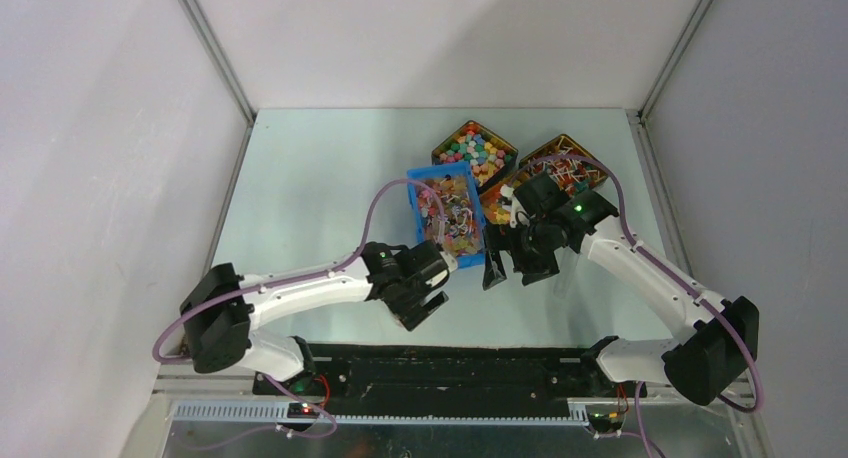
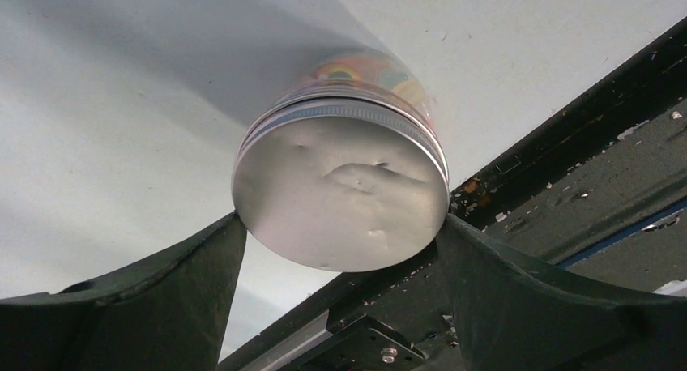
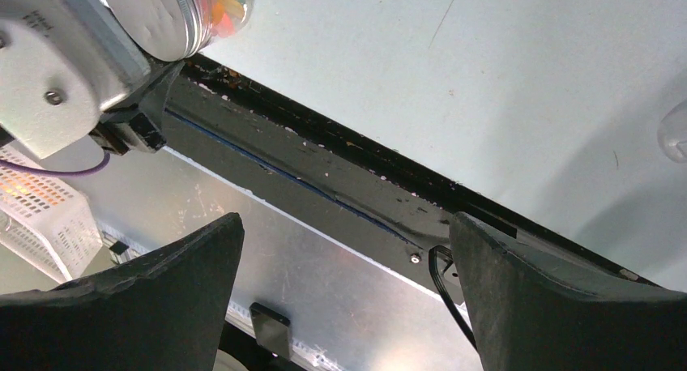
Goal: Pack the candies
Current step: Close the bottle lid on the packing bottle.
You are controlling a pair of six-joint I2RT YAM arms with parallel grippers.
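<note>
A clear jar with a dented silver lid (image 2: 344, 193) sits between the fingers of my left gripper (image 2: 340, 225), both pads pressing on the lid's rim. Coloured candies (image 2: 356, 67) show through its glass. The right wrist view shows the same jar (image 3: 194, 10) at the top left, upright by the table's near edge. In the top view my left gripper (image 1: 420, 288) hides the jar. More loose candies (image 1: 475, 150) fill a dark tin at the back. My right gripper (image 1: 515, 266) hangs open and empty in front of the bins; its fingers (image 3: 162, 298) frame the black rail and a silver plate.
A blue basket (image 1: 414, 203) of wrapped sweets stands mid-table. A tin of lollipops (image 1: 565, 168) and an orange-filled tin (image 1: 497, 203) sit behind my right arm. A clear object (image 3: 676, 132) lies on the table to the right. The black base rail (image 1: 450, 363) runs along the near edge.
</note>
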